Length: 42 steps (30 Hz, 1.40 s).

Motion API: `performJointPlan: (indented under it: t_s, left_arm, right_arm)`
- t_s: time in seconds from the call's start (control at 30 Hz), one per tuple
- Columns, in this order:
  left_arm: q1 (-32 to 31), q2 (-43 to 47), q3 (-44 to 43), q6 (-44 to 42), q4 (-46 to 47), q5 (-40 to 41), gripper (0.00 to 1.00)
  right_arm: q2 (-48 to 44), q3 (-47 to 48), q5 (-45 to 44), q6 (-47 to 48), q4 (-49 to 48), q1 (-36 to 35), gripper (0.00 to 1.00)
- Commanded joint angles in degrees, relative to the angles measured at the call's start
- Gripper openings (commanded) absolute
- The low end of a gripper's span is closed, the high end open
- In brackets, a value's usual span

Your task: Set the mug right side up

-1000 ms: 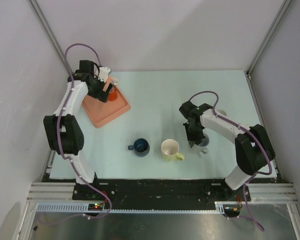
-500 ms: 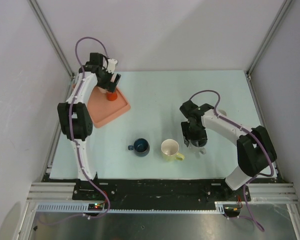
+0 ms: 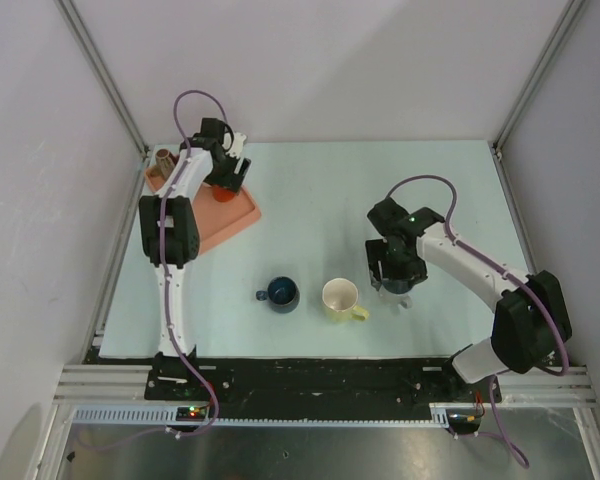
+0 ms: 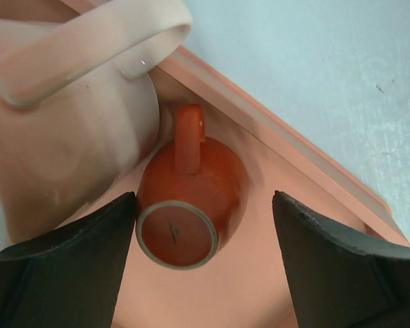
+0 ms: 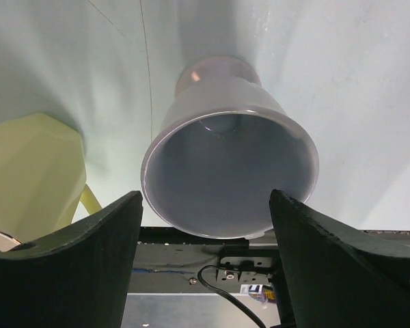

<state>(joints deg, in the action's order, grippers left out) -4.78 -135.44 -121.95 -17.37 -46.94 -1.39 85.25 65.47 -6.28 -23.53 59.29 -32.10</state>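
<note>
Right claw (image 5: 205,197) gapes over grey mug (image 5: 225,171); left claw (image 4: 203,197) gapes.

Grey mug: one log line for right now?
right gripper: open, either side of grey mug | grey mug: upright on table | left gripper: open over orange mug | orange mug: upside down on tray

I see soft, even overhead light on the table (image 3: 320,200), faint shadows beneath the left gripper (image 4: 201,198); its dark fingers (image 4: 61,266) look blurred close up.
</note>
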Motion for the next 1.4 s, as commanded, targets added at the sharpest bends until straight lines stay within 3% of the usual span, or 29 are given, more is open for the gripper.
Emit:
performJointPlan:
  t_s: [0.0,0.17,0.3,0.37,0.43,0.73,0.9,1.03,1.17,1.37]
  left_arm:
    - [0.2,-0.6,-3.8,1.7,0.7,0.7,0.8]
    - [0.3,0.1,-0.9,0.7,0.7,-1.1,0.57]
    - [0.6,1.7,1.7,0.5,0.8,-1.8,0.29]
    - [0.7,3.1,3.3,0.2,0.8,-2.3,0.09]
    - [0.7,5.1,5.2,-0.1,0.8,-3.3,0.02]
    - [1.3,17.4,15.6,-8.5,0.8,-19.5,0.0]
    - [1.4,22.9,18.8,-12.7,0.4,-25.8,0.0]
    - [1.3,26.7,17.8,-10.5,0.1,-31.6,0.0]
    - [1.2,30.1,14.6,-3.6,0.1,-39.8,0.0]
    - [-0.1,35.3,8.3,6.7,0.2,-47.4,0.0]
  right_arm:
    - [-2.2,0.7,-2.5,-0.6,1.8,0.3,0.8]
    - [-3.5,0.8,-2.4,-0.5,1.9,0.8,0.8]
    - [-4.0,1.5,-2.4,-0.1,2.2,1.2,0.8]
    - [-4.2,2.2,-2.8,0.1,2.8,1.3,0.8]
    - [-4.5,3.1,-3.4,0.3,3.7,1.4,0.81]
    - [-9.0,7.0,1.3,4.0,1.7,1.6,0.93]
    - [-12.7,7.7,7.9,7.1,-4.6,1.6,0.97]
    - [-14.5,9.8,13.7,6.1,-11.6,2.2,0.97]
    - [-14.0,11.4,23.4,-2.2,-26.3,2.5,0.97]
    - [-5.3,10.5,35.5,-21.9,-64.3,2.2,0.99]
